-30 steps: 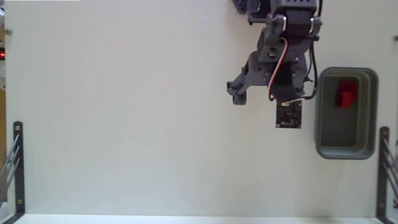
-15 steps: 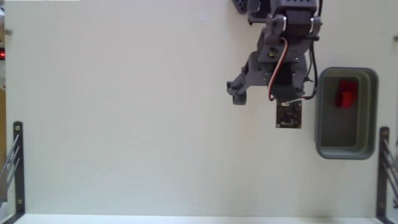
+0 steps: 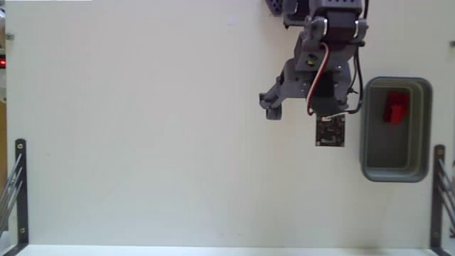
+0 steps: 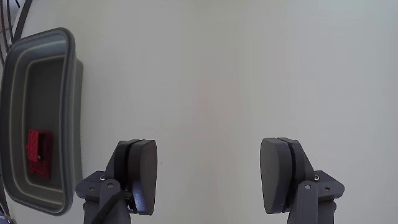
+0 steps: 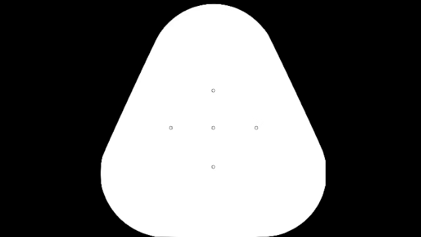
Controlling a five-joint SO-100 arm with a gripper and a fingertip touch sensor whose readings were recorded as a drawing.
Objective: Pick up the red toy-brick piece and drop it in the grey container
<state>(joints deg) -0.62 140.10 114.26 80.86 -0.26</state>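
Red toy-brick piece (image 3: 395,107) lies inside the grey container (image 3: 370,153), on its floor, in the half nearer the top of the fixed view; small, bright red, stepped outline, a dark patch on it. In the wrist view the piece (image 4: 38,152) sits toward the lower end of the bin (image 4: 71,93), close to its left wall. Container is dark grey, rectangular, rounded corners, thick rim, darker inside, upright on the white table at the fixed view's right edge.
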